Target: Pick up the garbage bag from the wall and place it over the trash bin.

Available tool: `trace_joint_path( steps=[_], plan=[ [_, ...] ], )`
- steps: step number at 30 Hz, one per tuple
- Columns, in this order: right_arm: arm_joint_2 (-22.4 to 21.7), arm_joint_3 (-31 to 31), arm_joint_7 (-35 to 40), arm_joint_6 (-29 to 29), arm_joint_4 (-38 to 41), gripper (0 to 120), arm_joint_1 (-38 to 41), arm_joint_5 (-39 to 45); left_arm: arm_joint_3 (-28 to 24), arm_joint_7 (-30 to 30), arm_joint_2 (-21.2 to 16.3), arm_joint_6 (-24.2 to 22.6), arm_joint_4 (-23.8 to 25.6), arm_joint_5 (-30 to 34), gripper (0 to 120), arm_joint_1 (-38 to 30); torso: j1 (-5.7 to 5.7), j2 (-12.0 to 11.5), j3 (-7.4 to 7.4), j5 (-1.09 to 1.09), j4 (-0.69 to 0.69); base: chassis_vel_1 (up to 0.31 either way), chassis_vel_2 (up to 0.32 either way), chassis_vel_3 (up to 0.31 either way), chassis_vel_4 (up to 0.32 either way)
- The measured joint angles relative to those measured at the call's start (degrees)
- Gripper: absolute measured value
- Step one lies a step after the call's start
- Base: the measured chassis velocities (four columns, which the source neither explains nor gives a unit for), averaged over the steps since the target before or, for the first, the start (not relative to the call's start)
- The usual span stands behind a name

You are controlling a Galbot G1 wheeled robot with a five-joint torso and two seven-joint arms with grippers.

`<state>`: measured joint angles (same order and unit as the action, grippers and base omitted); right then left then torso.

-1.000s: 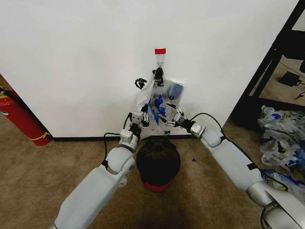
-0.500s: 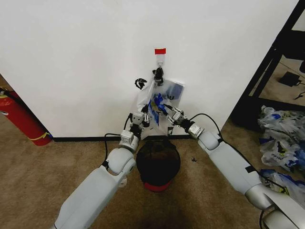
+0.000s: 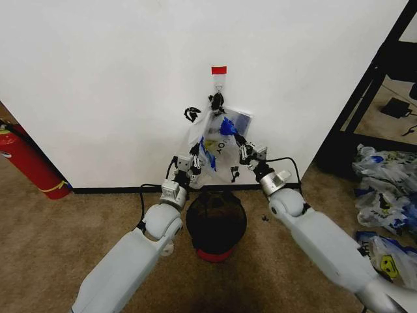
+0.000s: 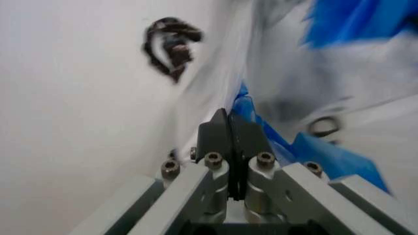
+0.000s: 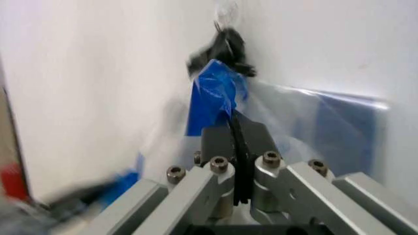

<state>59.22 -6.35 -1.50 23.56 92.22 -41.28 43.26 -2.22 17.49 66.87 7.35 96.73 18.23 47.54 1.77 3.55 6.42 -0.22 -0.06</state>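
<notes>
Nearest me, the trash bin (image 3: 216, 225) sits on the carpet between my two forearms, its open mouth facing up, a little out from the black baseboard.

Just past its far rim, my left gripper (image 3: 191, 164) has its jaws pressed together on the lower left edge of the garbage bag (image 3: 218, 151); the left wrist view shows the pads (image 4: 230, 133) closed flat with blue-printed film caught at their tips. My right gripper (image 3: 242, 149) sits a bit higher on the bag's right side, likewise clenched, with a blue fold of plastic running up from between its fingers (image 5: 234, 132).

Beyond both, the bag hangs flat against the wall (image 3: 117, 78), long axis vertical, its knotted top looped on the small hook (image 3: 218, 83) under the red tape strip (image 3: 219, 70).

So the bag's anchor lies above and beyond both grippers, while the bin lies below and nearer. I judge the top must lift clear of the hook before anything comes toward the bin.
</notes>
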Motion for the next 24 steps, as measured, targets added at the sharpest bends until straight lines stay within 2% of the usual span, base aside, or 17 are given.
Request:
trace_joint_path(
  steps=[2, 7, 10, 12, 15, 17, 19, 20, 24],
  plan=[
    [0.0, 0.5, 0.6, -0.1, 2.3, 0, -1.9, 1.5, 0.4, 0.3, 0.3, 2.1, -0.7, -0.2, 2, 0.6, 0.00, 0.0, 0.00, 0.00, 0.00, 0.000, 0.000, 0.000, 0.000],
    [0.0, 1.8, 0.2, 0.3, 4.0, 0, -4.7, 1.7, 1.6, 0.3, -0.1, 5.4, -0.9, -1.6, 16, 2.8, 0.00, 0.0, 0.00, 0.00, -0.04, 0.000, 0.000, 0.000, 0.000],
    [0.4, 2.3, -0.5, 1.0, 3.8, 0, -5.4, 1.3, 2.7, -0.5, -1.2, 7.4, 0.7, -2.4, 31, 5.1, 0.00, 0.0, 0.00, 0.00, -0.01, 0.000, 0.000, 0.000, 0.000],
    [0.5, 2.4, -0.7, 1.2, 3.7, 0, -5.5, 1.2, 3.3, -1.4, -1.4, 8.0, 1.4, -2.7, 34, 5.8, 0.00, 0.0, 0.00, 0.00, 0.00, 0.000, 0.000, 0.000, 0.000],
    [1.0, 2.8, -1.2, 1.8, 3.6, 0, -5.7, 0.8, 5.3, -4.9, -1.6, 9.2, 5.0, -5.3, 48, 7.8, 0.00, 0.0, 0.00, -0.01, -0.01, 0.000, 0.000, 0.000, 0.000],
    [1.1, 3.0, -1.6, 2.1, 3.8, 0, -5.9, 0.7, 5.4, -5.2, -1.8, 7.1, 8.6, -6.8, 57, 8.8, 0.00, 0.0, 0.00, 0.00, -0.02, 0.000, 0.000, 0.000, 0.000],
    [1.2, 3.1, -2.0, 2.4, 4.1, 0, -6.3, 0.6, 4.8, -3.6, -2.0, 2.9, 12.3, -8.6, 64, 9.6, 0.00, 0.0, 0.00, 0.00, -0.02, 0.000, 0.000, 0.000, 0.000],
    [1.2, 3.1, -2.0, 2.4, 4.1, 0, -6.3, 0.6, 4.8, -3.6, -2.0, 2.9, 12.3, -8.6, 64, 9.6, 0.00, 0.0, 0.00, 0.00, -0.02, 0.000, 0.000, 0.000, 0.000],
    [1.1, 3.5, -3.4, 3.3, 4.4, 0, -7.4, 0.2, -0.8, 4.6, -2.7, -8.3, 16.9, -11.5, 81, 9.4, 0.00, 0.0, 0.00, 0.00, -0.02, 0.000, 0.000, 0.000, 0.000]
  ],
)
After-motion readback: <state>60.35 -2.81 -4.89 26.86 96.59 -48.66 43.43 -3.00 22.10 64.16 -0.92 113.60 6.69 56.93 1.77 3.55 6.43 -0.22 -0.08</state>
